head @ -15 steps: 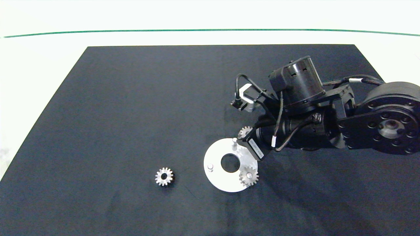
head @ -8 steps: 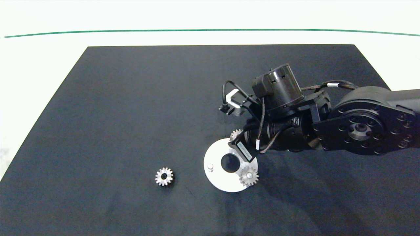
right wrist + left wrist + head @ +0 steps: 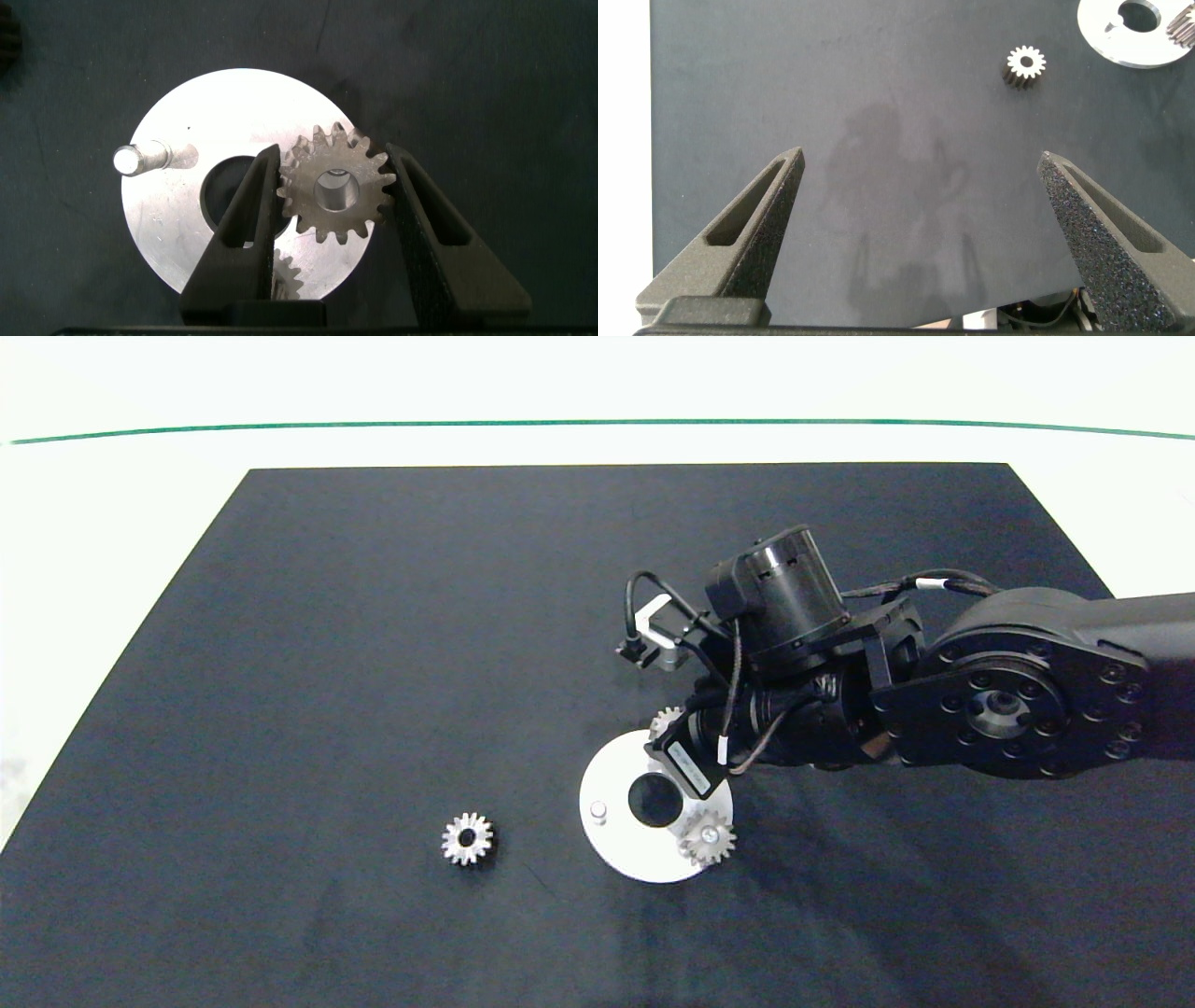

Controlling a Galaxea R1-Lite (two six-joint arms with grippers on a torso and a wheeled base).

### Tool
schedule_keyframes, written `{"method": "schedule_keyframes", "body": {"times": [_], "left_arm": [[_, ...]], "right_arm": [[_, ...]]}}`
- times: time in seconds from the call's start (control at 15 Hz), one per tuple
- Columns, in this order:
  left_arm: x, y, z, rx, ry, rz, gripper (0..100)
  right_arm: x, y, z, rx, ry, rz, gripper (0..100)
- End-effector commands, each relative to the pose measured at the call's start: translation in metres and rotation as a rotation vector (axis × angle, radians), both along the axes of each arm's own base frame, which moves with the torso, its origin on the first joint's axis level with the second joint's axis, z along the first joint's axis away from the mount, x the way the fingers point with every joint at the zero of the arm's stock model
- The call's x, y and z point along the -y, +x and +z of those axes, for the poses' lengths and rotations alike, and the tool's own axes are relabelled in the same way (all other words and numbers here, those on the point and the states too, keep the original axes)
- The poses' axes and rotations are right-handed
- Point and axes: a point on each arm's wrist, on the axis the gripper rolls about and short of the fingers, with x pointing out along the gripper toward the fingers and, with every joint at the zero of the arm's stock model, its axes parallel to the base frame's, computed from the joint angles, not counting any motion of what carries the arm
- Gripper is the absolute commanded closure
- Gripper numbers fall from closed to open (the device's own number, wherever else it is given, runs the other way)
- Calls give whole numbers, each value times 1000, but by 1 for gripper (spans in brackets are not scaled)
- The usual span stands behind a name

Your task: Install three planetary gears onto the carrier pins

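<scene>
The white disc lies on the dark mat, and one planetary gear sits on its near-right carrier pin. A bare carrier pin stands at the disc's left. My right gripper is shut on a second gear above the disc's far edge, and this held gear peeks out from under the wrist. Something grey shows through its bore; whether it is the pin I cannot tell. The third gear lies flat on the mat left of the disc. My left gripper hangs open over bare mat, away from that gear.
The black mat covers the white table, with its edges at the far side and left. The right arm reaches in from the right and covers the disc's far-right part.
The right arm has moved left with the gear, from beside the disc's far-right edge to over its far pin, which is now hidden. The other gears and the disc stayed put.
</scene>
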Motion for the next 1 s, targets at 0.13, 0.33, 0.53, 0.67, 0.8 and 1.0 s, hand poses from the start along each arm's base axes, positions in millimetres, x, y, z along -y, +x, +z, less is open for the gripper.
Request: {"method": "schedule_keyframes", "body": {"times": [0.13, 0.33, 0.53, 0.67, 0.8, 1.0], "left_arm": [[0, 0, 0, -4, 1, 0, 0], [0, 0, 0, -2, 1, 0, 0], [0, 0, 1, 1, 1, 0, 0], [0, 0, 2, 1, 1, 0, 0], [0, 0, 2, 1, 0, -2, 0], [0, 0, 2, 1, -1, -10, 0]], "right_arm": [[0, 1, -2, -5, -8, -3, 78], [1, 1, -2, -4, -6, -4, 78], [1, 2, -3, -8, -8, -6, 78], [2, 2, -2, -6, -6, -8, 78], [3, 4, -2, -4, -3, -13, 78], [5, 6, -1, -2, 1, -21, 78]]}}
